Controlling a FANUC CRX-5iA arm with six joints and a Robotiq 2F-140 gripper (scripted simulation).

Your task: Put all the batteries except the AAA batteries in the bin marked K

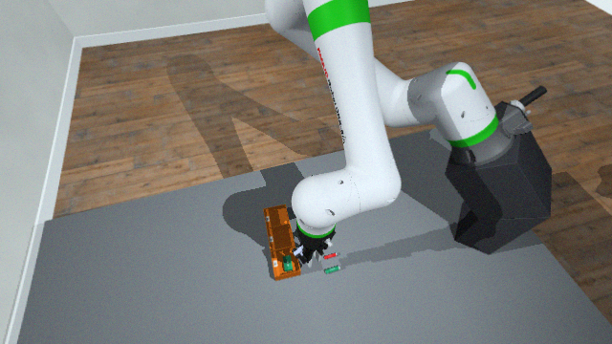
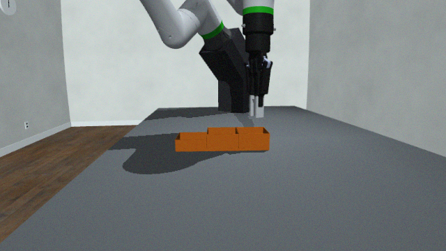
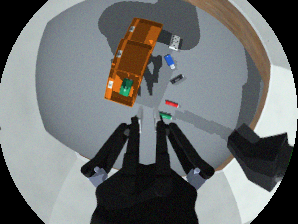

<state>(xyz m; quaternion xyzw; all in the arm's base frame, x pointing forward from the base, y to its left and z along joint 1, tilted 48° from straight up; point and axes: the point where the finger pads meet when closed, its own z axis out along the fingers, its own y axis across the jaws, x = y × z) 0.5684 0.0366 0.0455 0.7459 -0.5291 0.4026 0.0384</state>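
Note:
Three orange bins stand in a row: an end bin (image 1: 286, 276) (image 2: 254, 140) (image 3: 119, 101), a middle bin (image 1: 282, 237) (image 2: 223, 141) (image 3: 134, 57) and a far bin (image 2: 191, 143) (image 3: 146, 31). Their white labels are too small to read. A green object (image 1: 287, 264) (image 3: 126, 87), thick and short, lies in the end bin. A red battery-like cylinder (image 1: 330, 256) (image 3: 172, 104) and a green one (image 1: 332, 269) (image 3: 165, 116) lie on the table. My gripper (image 1: 313, 262) (image 2: 256, 111) (image 3: 148, 111) is narrowly open and empty, above the table between the end bin and these cylinders.
Beside the bins lie a white dotted block (image 3: 174, 42), a blue object (image 3: 169, 61) and a small dark object (image 3: 177, 78). The arm hides these three in the top view. The dark robot base (image 1: 507, 191) (image 3: 262, 155) stands farther off on the cylinders' side.

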